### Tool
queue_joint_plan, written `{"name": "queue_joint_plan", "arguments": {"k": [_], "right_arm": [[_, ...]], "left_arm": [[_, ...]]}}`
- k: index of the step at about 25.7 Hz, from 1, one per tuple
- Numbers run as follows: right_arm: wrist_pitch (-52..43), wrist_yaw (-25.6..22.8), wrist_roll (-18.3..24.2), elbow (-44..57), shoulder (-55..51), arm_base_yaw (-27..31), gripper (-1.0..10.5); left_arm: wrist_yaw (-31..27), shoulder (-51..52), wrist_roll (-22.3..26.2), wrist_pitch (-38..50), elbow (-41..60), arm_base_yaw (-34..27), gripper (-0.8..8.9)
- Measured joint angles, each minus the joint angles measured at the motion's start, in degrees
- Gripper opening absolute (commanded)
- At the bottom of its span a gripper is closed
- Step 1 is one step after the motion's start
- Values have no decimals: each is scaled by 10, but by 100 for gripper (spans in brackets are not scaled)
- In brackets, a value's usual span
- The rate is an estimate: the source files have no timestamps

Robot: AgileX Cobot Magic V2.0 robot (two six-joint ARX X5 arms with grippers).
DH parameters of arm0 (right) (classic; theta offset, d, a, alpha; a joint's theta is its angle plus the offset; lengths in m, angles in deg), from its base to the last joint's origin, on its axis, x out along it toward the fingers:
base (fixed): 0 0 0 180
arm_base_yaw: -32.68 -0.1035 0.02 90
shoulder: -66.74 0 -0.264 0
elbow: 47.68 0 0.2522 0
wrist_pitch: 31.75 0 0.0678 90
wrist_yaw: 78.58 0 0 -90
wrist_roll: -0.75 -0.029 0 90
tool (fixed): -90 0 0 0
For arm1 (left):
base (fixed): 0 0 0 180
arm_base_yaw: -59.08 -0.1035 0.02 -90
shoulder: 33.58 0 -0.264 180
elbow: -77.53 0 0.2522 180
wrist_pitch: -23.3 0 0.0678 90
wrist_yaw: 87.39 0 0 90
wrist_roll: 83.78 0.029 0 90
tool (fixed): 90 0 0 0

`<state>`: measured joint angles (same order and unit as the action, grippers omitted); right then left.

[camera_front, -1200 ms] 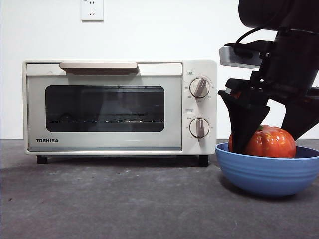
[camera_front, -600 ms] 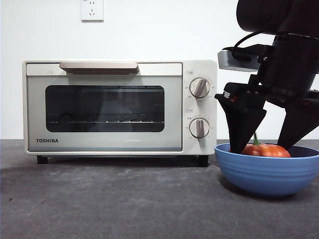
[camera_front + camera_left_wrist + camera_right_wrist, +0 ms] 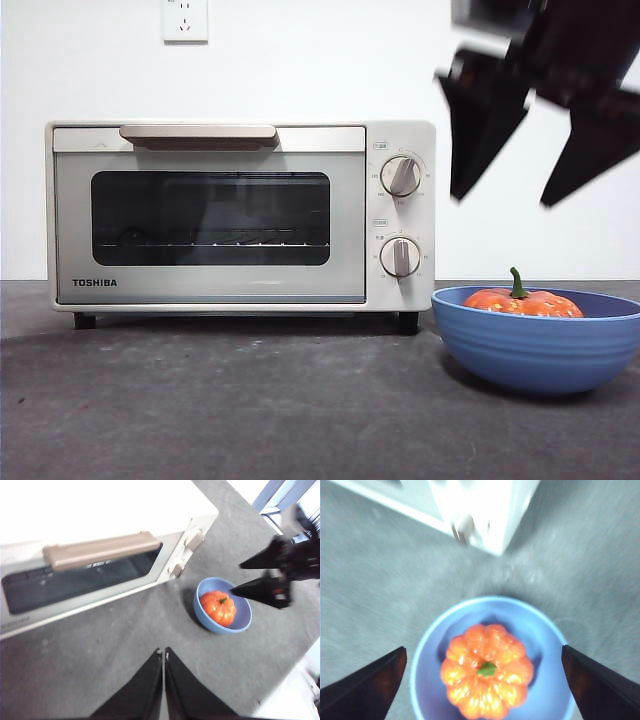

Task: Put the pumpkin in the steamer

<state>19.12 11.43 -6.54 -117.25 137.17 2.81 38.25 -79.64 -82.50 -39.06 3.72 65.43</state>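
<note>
The orange pumpkin (image 3: 525, 302) with its green stem lies in the blue ribbed bowl (image 3: 535, 352), right of the cream TOSHIBA steamer (image 3: 210, 215), whose door is closed. My right gripper (image 3: 500, 200) is open and empty, hanging well above the bowl. In the right wrist view the pumpkin (image 3: 487, 672) sits in the bowl (image 3: 432, 640) between the spread jaws of my right gripper (image 3: 483, 649), apart from both. My left gripper (image 3: 163, 651) is shut and empty, high over the table in front of the steamer (image 3: 100, 555). The left wrist view also shows the pumpkin (image 3: 218, 608) and the right gripper (image 3: 236, 580).
The steamer's two knobs (image 3: 400, 176) face the bowl's side. A wall socket (image 3: 185, 18) is on the white wall behind. The grey table (image 3: 250, 400) spreads in front of the steamer. The table's edge shows near the bowl (image 3: 280, 680).
The right gripper lowered the pumpkin into the bowl, let it go, and rose well above it with the jaws open. The steamer has not moved.
</note>
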Motion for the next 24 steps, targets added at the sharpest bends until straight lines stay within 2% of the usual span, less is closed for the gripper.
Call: {"name": "queue_joint_plan", "arguments": {"k": [11, 20, 24], "right_arm": [[110, 0, 0, -4, -135, 16, 494], [150, 0, 0, -4, -199, 19, 494], [158, 0, -1, -4, -216, 19, 494]], "left_arm": [[-73, -134, -52, 219, 0, 56, 9], [-102, -237, -53, 326, 0, 85, 9], [-102, -265, -53, 344, 0, 96, 9]]}}
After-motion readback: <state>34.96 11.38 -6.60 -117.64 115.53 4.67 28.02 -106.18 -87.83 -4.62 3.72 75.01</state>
